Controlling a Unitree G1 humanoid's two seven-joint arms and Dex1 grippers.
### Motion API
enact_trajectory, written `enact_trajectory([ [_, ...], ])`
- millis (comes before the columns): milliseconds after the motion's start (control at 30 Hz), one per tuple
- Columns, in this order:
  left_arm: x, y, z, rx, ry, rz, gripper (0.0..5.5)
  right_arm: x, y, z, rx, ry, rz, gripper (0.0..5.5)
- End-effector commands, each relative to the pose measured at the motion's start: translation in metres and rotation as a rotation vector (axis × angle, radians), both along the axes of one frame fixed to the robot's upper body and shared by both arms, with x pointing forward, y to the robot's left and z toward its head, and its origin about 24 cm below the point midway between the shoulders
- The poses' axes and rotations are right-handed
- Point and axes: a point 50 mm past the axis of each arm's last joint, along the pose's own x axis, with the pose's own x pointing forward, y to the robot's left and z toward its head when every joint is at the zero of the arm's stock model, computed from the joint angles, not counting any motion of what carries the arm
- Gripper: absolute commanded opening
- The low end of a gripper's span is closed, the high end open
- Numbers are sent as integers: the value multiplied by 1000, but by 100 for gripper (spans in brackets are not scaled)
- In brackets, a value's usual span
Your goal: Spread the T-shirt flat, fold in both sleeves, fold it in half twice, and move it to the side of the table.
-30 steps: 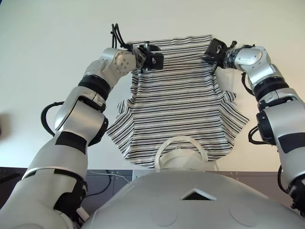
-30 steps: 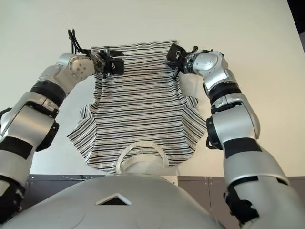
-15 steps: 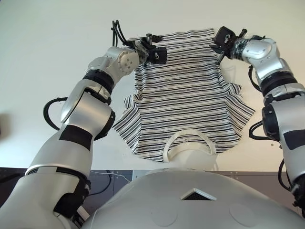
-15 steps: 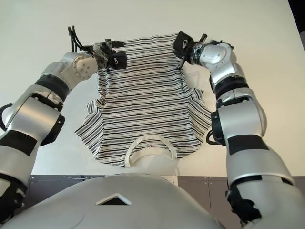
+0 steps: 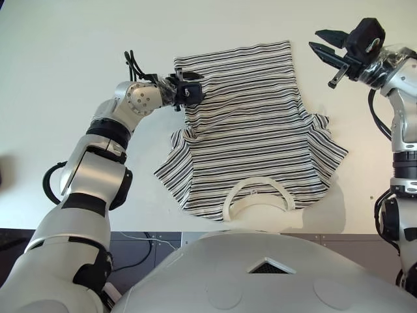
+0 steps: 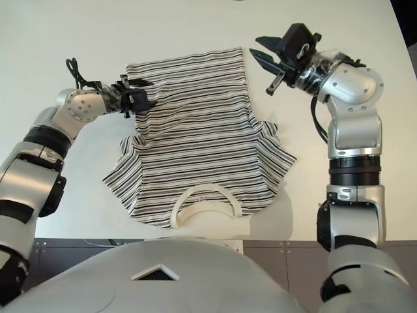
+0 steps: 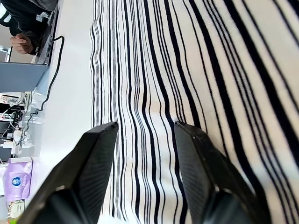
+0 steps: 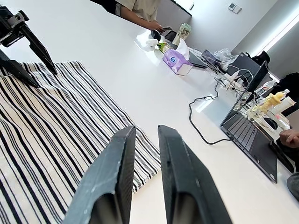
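The black-and-white striped T-shirt point(image 5: 247, 130) lies spread on the white table point(image 5: 65, 52), hem far from me and its white collar point(image 5: 257, 195) nearest me. Both sleeves stick out sideways, and the left one point(image 5: 176, 147) is a little rumpled. My left gripper point(image 5: 189, 91) is low over the shirt's left side edge near the hem. In the left wrist view this gripper point(image 7: 145, 135) is open, with flat striped cloth showing between its fingers. My right gripper point(image 5: 315, 39) hangs in the air beyond the hem's right corner, off the cloth. It point(image 8: 145, 128) is open by a narrow gap and holds nothing.
Bare table surrounds the shirt on the left, far and right sides. In the right wrist view a laptop point(image 8: 247, 116), a black cable point(image 8: 205, 119), a purple packet point(image 8: 176, 60) and small bottles sit at the table's distant end. The table's front edge point(image 5: 78, 228) runs just before me.
Only the right gripper has come off the hem. The right arm rose and swung out to the right, off the shirt. The left gripper drew back to the shirt's left edge.
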Motion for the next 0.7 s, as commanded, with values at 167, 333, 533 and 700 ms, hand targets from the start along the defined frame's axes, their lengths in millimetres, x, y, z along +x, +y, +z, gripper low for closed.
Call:
enact_trajectory([
  [167,-3,19,-19,225,44,39,226,-10,2,-12,27,35,-52,86],
  [333,14,0,-1,118,-120,65,226,-15,3,-17,37,51,-63,86],
  [533,37,-4,54,-155,-281,140,226,-22,2,-19,51,60,-84,86],
  [700,1,46,72,-581,-53,340,226,-42,-10,-20,117,35,-231,86],
])
